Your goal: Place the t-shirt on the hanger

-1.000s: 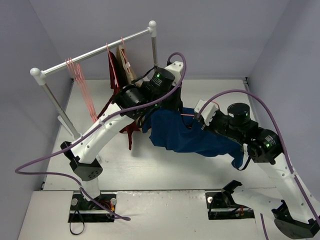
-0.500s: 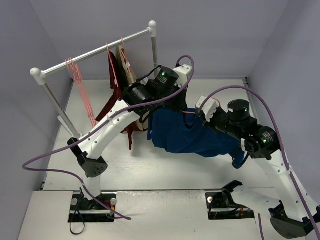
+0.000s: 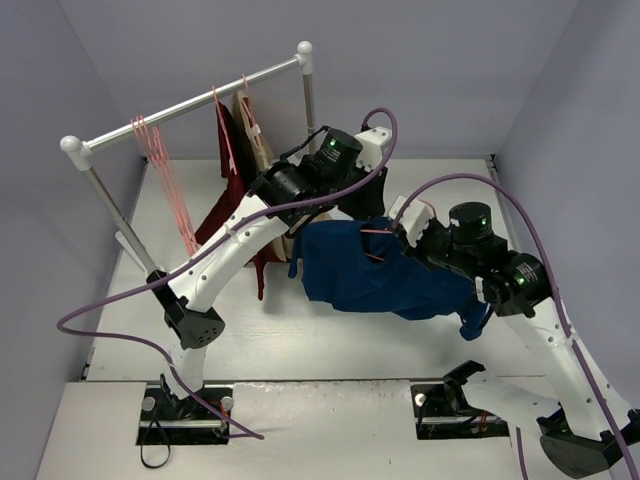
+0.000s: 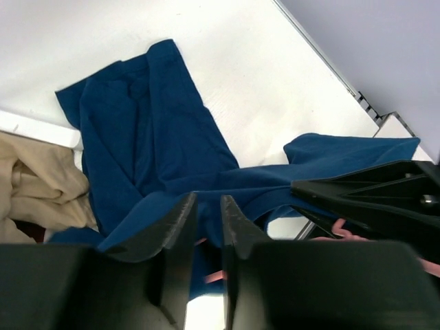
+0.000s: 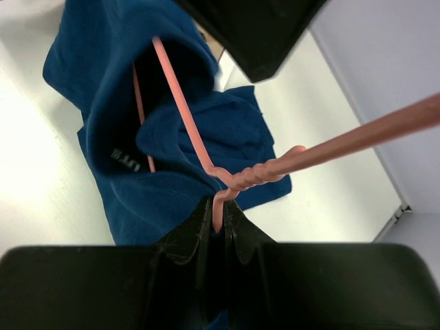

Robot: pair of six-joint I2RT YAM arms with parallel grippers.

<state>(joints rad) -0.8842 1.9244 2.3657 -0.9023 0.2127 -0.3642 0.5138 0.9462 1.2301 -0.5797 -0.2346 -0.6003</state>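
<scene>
The navy t-shirt (image 3: 360, 275) hangs bunched between my two grippers above the table. My right gripper (image 3: 392, 235) is shut on the pink wire hanger (image 3: 376, 231). In the right wrist view the right gripper (image 5: 216, 206) pinches the hanger (image 5: 182, 110) just below its twisted neck. One hanger arm runs into the neck opening of the t-shirt (image 5: 158, 192). My left gripper (image 3: 322, 218) is at the shirt's top left. In the left wrist view it (image 4: 208, 201) is open over the t-shirt (image 4: 151, 137). A bit of the hanger (image 4: 342, 231) shows beside it.
A garment rack with a white rail (image 3: 190, 100) stands at the back left. It carries spare pink hangers (image 3: 165, 175), a dark red garment (image 3: 228, 150) and a tan garment (image 3: 255, 135). Grey walls close in the table on three sides.
My left arm has swung to the right and farther back. My right gripper with the hanger has shifted a little left and up.
</scene>
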